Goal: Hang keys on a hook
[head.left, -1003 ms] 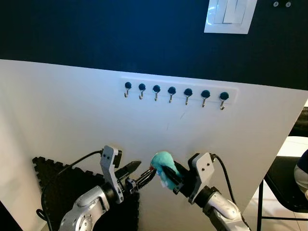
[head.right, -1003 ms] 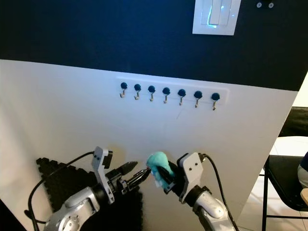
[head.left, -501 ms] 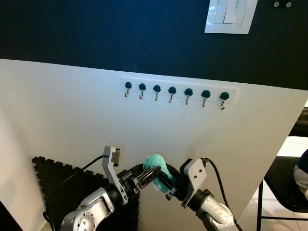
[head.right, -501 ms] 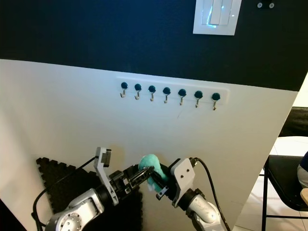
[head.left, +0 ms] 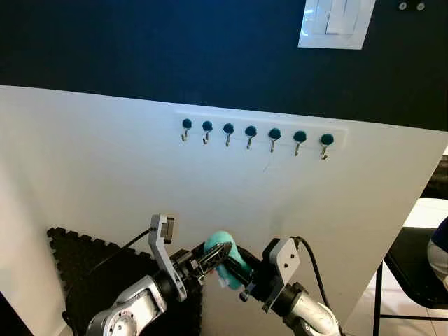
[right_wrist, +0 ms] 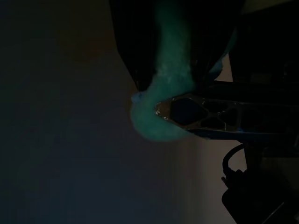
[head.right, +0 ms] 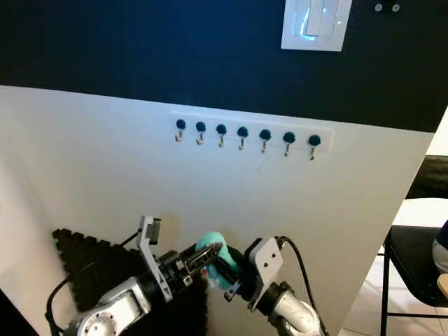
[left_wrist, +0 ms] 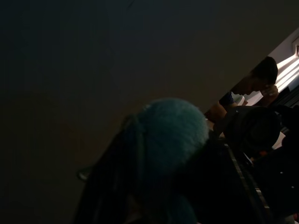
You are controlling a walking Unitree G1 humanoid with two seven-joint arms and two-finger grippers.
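A teal fluffy pom-pom keychain (head.left: 222, 253) hangs low in front of the white wall, well below a row of several dark-knobbed hooks (head.left: 250, 133). My right gripper (head.left: 239, 271) is shut on the pom-pom (right_wrist: 168, 70) from the right. My left gripper (head.left: 210, 257) comes in from the left, its tip touching the same pom-pom (left_wrist: 168, 135). The keys themselves are hidden behind the fluff and the two grippers. Both wrist views are very dark.
A white light switch (head.left: 337, 22) sits high on the dark upper wall. A black foam mat (head.left: 80, 259) leans at the lower left. A black chair (head.left: 418, 273) and part of a person (head.left: 439, 250) are at the right edge.
Both grippers have come together: the right one has moved left and down with the pom-pom, and the left one has reached in until it touches the fluff.
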